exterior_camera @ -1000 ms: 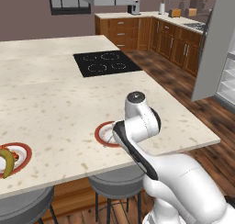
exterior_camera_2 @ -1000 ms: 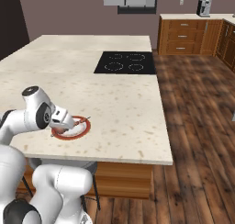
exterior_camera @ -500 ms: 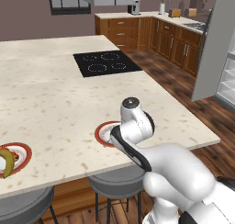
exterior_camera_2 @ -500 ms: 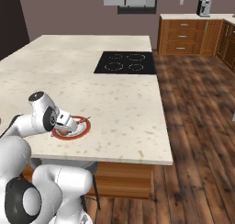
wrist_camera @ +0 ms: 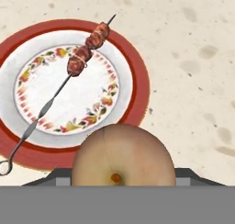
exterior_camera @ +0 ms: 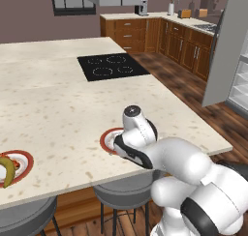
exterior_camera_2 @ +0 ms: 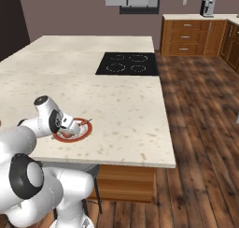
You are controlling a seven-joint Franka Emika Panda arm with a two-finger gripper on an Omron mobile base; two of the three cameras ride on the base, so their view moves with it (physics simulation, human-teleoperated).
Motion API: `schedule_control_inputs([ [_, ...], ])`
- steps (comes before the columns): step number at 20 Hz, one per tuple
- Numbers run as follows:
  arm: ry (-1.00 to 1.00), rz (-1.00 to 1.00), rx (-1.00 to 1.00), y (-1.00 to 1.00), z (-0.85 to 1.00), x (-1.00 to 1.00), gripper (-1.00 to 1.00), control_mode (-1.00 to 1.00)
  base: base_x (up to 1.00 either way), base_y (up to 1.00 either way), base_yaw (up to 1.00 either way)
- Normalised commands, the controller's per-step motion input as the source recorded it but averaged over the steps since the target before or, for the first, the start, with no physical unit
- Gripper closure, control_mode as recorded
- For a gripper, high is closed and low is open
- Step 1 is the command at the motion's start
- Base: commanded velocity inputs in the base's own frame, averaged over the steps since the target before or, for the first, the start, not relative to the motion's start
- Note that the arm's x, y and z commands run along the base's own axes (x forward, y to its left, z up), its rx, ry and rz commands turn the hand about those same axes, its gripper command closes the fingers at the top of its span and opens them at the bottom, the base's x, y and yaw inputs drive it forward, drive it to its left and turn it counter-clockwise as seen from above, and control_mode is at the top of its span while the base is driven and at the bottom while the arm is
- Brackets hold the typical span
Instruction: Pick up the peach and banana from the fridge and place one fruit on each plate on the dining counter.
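The pincer, clamped on the peach, hangs over the near plate at its 5 o'clock rim; with the banana already plated on the bench, the placing step seems next: centre, lower, release clear of the skewer.

No readable text, label, brand, number or sign appears anywhere in these views. The plate in the upper left of the hand view bears only a painted floral border, no lettering.
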Motion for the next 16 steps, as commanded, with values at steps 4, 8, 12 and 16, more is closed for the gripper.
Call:
schedule_control_inputs([
  [4, 0.01, -0.02, 0.0, 0.07, -0.23, 0.25, 1.0, -1.0, 0.0, 0.0, 0.0],
  [8, 0.0, -0.01, 0.0, 0.05, -0.2, 0.23, 1.0, -1.0, 0.0, 0.0, 0.0],
  [12, 0.0, -0.01, 0.0, 0.04, -0.21, 0.18, 1.0, -1.0, 0.0, 0.0, 0.0],
  [16, 0.0, 0.0, 0.0, 0.08, -0.25, 0.1, -1.0, -1.0, 0.0, 0.0, 0.0],
])
